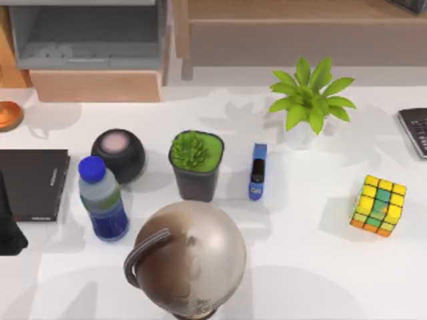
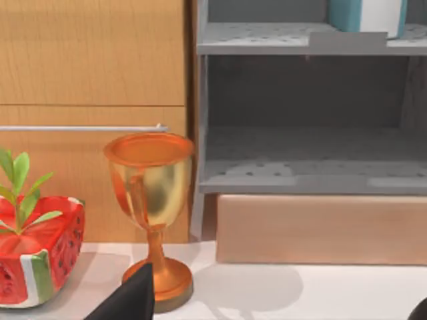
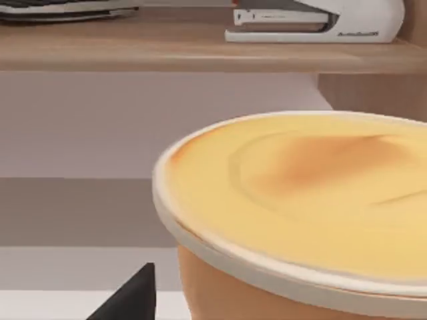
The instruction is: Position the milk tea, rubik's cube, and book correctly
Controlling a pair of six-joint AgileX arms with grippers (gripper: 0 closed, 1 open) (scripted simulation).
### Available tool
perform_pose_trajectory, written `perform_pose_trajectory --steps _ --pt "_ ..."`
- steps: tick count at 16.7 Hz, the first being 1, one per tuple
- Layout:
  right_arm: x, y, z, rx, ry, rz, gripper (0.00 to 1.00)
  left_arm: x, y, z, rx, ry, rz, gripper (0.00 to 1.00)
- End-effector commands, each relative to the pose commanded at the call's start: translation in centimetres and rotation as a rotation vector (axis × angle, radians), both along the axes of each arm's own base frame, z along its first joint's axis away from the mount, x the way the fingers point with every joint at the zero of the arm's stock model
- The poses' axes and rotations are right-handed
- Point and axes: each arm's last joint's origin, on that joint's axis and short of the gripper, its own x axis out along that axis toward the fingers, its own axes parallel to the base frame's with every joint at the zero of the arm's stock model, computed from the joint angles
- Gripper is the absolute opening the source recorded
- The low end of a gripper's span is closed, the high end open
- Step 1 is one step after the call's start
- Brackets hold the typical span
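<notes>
The rubik's cube (image 1: pixel 379 205) sits on the white table (image 1: pixel 313 267) at the right, with nothing near it. The teal-blue book (image 2: pixel 367 13) stands on the upper board of the grey shelf (image 2: pixel 300 40). The milk tea (image 3: pixel 300 200), an orange cup with a yellow lid, looms close in the right wrist view. My right gripper (image 3: pixel 267 315) is open around it, one dark fingertip (image 3: pixel 133 297) standing just clear of the cup's side. My left gripper (image 2: pixel 273 312) is open and holds nothing, low at the table's left edge (image 1: pixel 9 230), facing the shelf.
A globe (image 1: pixel 190 260), water bottle (image 1: pixel 103 200), dark round speaker (image 1: pixel 119 153), dark plant pot (image 1: pixel 195 163) and blue band (image 1: pixel 258 171) crowd the table's middle. A thin black book (image 1: pixel 33 183) lies at the left. A gold trophy (image 2: pixel 150 200) and watermelon planter (image 2: pixel 40 250) stand by the shelf.
</notes>
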Motion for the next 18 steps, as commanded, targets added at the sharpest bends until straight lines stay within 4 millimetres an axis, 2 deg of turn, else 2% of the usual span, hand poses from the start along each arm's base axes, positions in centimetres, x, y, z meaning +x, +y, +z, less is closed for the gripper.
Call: perform_pose_trajectory --steps 5,12,15,18 --pt "-1.2 0.1 2.8 0.002 0.000 0.001 1.00 0.0 0.0 0.0 0.000 0.000 0.000 1.00" --pt "-1.1 0.1 3.4 -0.001 -0.007 0.004 1.00 0.0 0.0 0.0 0.000 0.000 0.000 1.00" --pt "1.0 -0.3 5.2 0.011 -0.033 0.002 1.00 0.0 0.0 0.0 0.000 0.000 0.000 1.00" --pt "4.9 -0.4 8.0 0.064 -0.036 0.009 1.00 0.0 0.0 0.0 0.000 0.000 0.000 1.00"
